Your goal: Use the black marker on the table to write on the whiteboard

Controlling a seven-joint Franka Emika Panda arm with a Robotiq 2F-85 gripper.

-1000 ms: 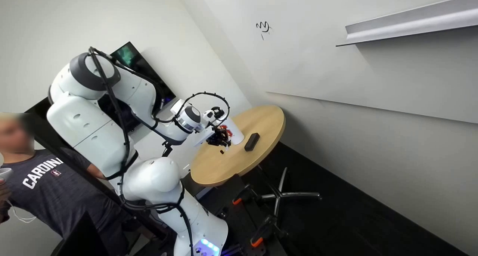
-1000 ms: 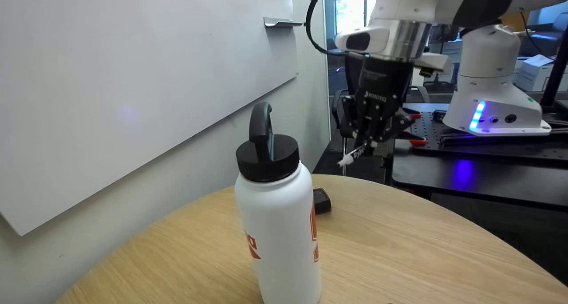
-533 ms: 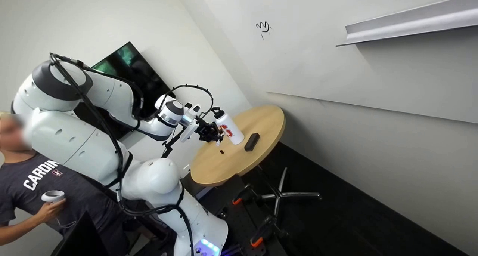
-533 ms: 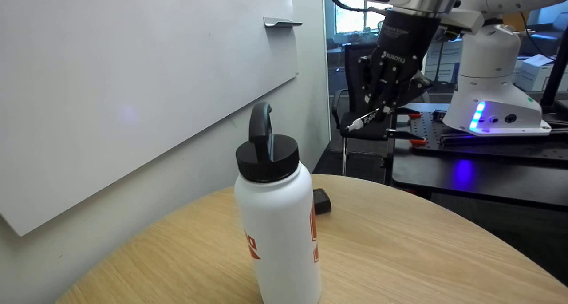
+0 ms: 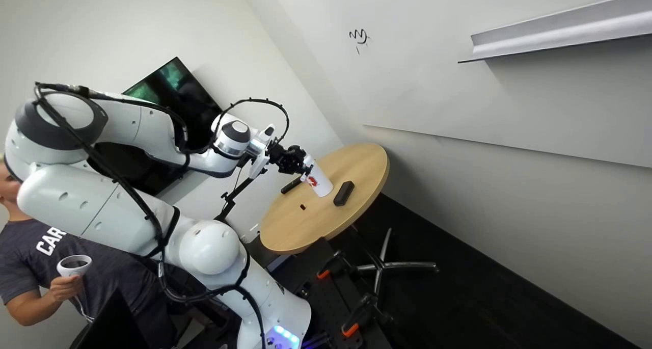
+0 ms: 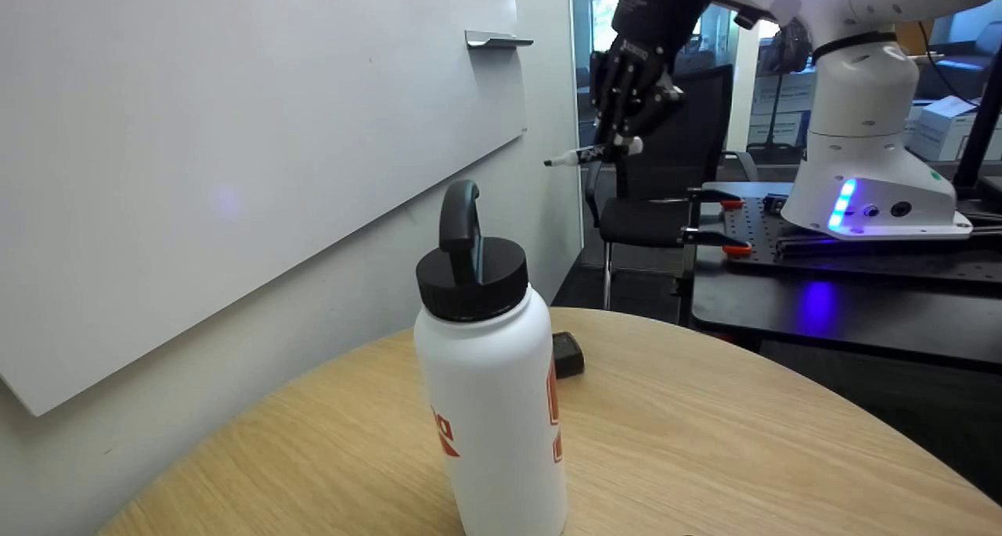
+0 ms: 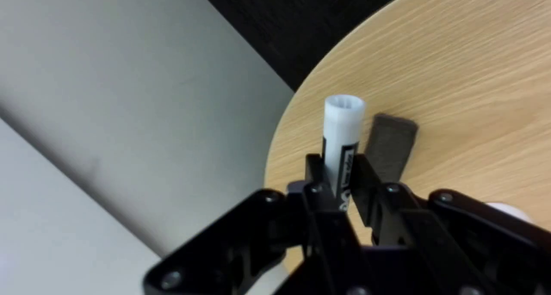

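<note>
the black marker (image 6: 574,157), a slender pen with a white barrel, dark printed label and dark nib, is hanging in the air, apart from both the round light-wood table (image 6: 751,426) and the large plain white whiteboard (image 5: 433,84). the jaws of the black two-fingered robotiq gripper (image 7: 340,178) are clamping its barrel; one white end is sticking out past them in the wrist view, and the nib is tilting slightly downward in an exterior view. small black scribbles (image 5: 359,36) are showing on the whiteboard, and a grey metal ledge (image 5: 560,28) is jutting from it. a white bottle (image 6: 493,419) with red markings and a black looped lid is standing upright, well in from the table's curved edge. a black rectangular block (image 5: 344,193) is lying closer to that edge. a tiny black object (image 5: 303,207), too small to identify, is also lying on the surface. a person (image 5: 46,257) in a dark grey t-shirt is holding a white ring-shaped controller (image 5: 65,271).
</note>
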